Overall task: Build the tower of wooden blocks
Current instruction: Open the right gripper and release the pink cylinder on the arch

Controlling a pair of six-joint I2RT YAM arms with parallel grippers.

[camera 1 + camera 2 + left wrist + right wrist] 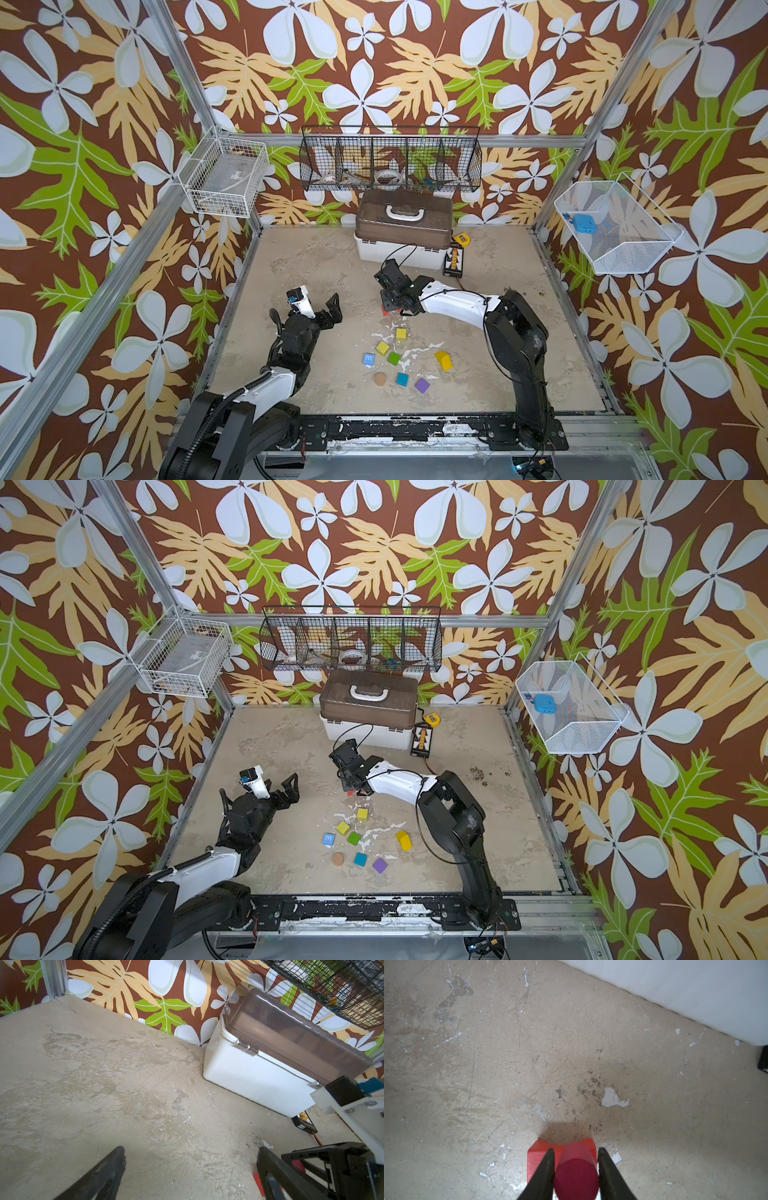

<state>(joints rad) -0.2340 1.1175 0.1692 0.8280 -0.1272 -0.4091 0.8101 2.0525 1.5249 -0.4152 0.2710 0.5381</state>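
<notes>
In the right wrist view my right gripper (pixel 576 1149) is shut on a dark pink cylinder (pixel 576 1176), one finger against each side. The cylinder stands over a red slab (pixel 537 1157) on the table. Both top views show that gripper (pixel 390 305) mid-table over the slab (pixel 365 791). My left gripper (pixel 192 1151) is open and empty, left of the slab (pixel 258 1182). Nearer the front lie loose blocks: two yellow cubes (pixel 401 333) (pixel 382 348), green (pixel 394 358), blue (pixel 368 359), teal (pixel 402 379) and purple (pixel 422 385) cubes, a tan cylinder (pixel 379 379), a yellow rounded piece (pixel 443 360).
A white box with a brown lid (pixel 403 232) stands at the back, just behind my right gripper. A yellow tape measure (pixel 460 240) and a black flat case (pixel 454 259) lie beside it. Wire baskets (pixel 390 160) hang on the walls.
</notes>
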